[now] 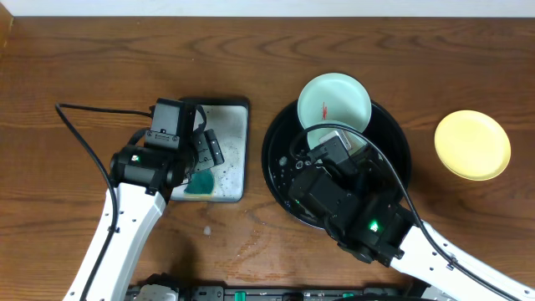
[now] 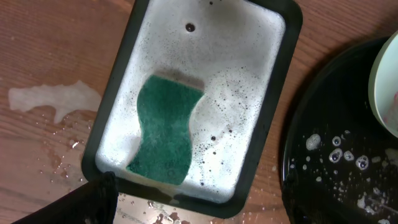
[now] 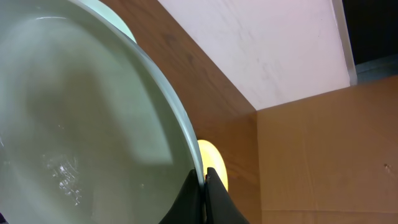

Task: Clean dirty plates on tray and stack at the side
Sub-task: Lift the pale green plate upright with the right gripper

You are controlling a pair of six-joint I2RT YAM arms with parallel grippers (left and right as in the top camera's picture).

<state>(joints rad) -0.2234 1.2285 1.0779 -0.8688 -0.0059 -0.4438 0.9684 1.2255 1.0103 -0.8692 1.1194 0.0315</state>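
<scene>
The mint plate (image 3: 81, 124) I hold looks wet and shiny, and I see no red on the part that shows. My right claw (image 3: 203, 186) is shut tight on its thin edge, and the plate stands tilted up over the black tray (image 1: 389, 134). A wet plate is slippery, so I think I should keep my pinch firm and move slowly. Drips should fall in the tray, not on the table.

A second mint plate (image 1: 334, 100) sits at the far rim of the tray and has a red smear. The yellow plate (image 1: 472, 145) lies on the table to the right, well apart, and I think the stack goes there.

My left claw (image 1: 206, 159) hangs over the green sponge (image 2: 165, 130) in the soapy silver tray (image 2: 242, 74). It does not hold the sponge, and it is wide open.
</scene>
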